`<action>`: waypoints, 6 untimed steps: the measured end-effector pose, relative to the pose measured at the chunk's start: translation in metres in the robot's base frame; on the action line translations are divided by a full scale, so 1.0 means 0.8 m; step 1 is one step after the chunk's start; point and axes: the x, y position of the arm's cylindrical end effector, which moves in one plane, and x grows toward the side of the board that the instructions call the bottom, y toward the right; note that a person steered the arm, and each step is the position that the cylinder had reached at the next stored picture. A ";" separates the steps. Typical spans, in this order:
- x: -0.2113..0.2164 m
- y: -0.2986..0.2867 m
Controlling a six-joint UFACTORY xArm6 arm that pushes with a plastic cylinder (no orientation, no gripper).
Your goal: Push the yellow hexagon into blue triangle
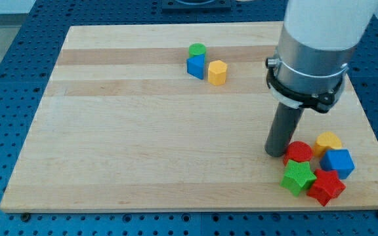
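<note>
1. Two task blocks sit near your view's top centre on the pale wood-grain counter [143,131]: the yellow hexagon [217,72] just right of the blue triangle [195,66], nearly touching; neither shows a clear long axis.
2. A green cylinder [197,50] touches the triangle's top edge.
3. My tip [277,152] has no gripper; it rests at lower right against a red block [298,152], beside a green star [298,177], red star [326,187], blue cube [338,162] and yellow block [328,141].

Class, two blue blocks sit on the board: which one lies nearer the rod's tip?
The blue cube in the lower-right cluster, beside the yellow heart; my tip is close by. The blue triangle lies far off, near the view's top.
</note>
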 end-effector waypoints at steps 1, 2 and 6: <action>0.000 0.002; -0.014 -0.012; -0.247 -0.073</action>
